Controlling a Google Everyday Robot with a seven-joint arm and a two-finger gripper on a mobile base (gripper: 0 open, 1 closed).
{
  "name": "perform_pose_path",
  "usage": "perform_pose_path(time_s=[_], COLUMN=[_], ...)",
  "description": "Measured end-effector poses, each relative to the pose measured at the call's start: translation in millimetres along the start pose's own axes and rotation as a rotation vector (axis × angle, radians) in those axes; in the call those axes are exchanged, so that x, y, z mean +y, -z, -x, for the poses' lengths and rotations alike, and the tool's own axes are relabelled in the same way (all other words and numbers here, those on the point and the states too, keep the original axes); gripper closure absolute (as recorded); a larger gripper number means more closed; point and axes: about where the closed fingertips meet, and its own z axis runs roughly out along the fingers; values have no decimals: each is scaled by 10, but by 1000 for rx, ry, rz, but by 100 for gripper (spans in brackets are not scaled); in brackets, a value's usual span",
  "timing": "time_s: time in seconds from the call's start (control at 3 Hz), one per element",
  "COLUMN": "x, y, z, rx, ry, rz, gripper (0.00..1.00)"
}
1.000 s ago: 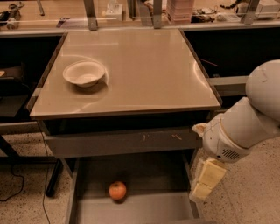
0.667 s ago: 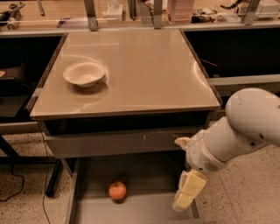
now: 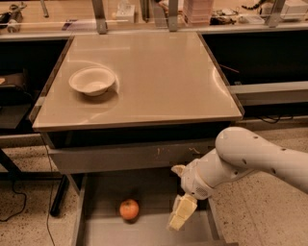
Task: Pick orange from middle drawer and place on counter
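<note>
The orange (image 3: 129,209) lies on the flat grey floor of the open middle drawer (image 3: 96,230), left of centre. My gripper (image 3: 181,213) hangs point-down over the drawer, to the right of the orange and a little apart from it. The white arm reaches in from the right. The beige counter (image 3: 154,77) with a dark rim stands above the drawer.
A white bowl (image 3: 92,80) sits on the counter's left side. A grey drawer front with pale scratch marks (image 3: 130,156) is just above the open drawer. A cluttered bench (image 3: 192,9) runs along the back. A cable lies on the speckled floor (image 3: 19,197) at left.
My arm has swung left and down, bringing the gripper from the drawer's right edge to above the drawer floor, closer to the orange. The orange has not moved.
</note>
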Motion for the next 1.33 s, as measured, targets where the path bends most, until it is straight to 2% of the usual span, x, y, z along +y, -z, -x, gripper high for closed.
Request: perform_pose_path(time_s=[0.33, 0.67, 1.0, 1.33], x=[-14, 0, -125, -304], y=[-58, -265, -734, -1221], z=[-24, -62, 27, -20], rx=[-6, -2, -52, -92], ry=[-7, 10, 66, 88], rz=[8, 18, 36, 56], gripper=[0, 0, 0, 0])
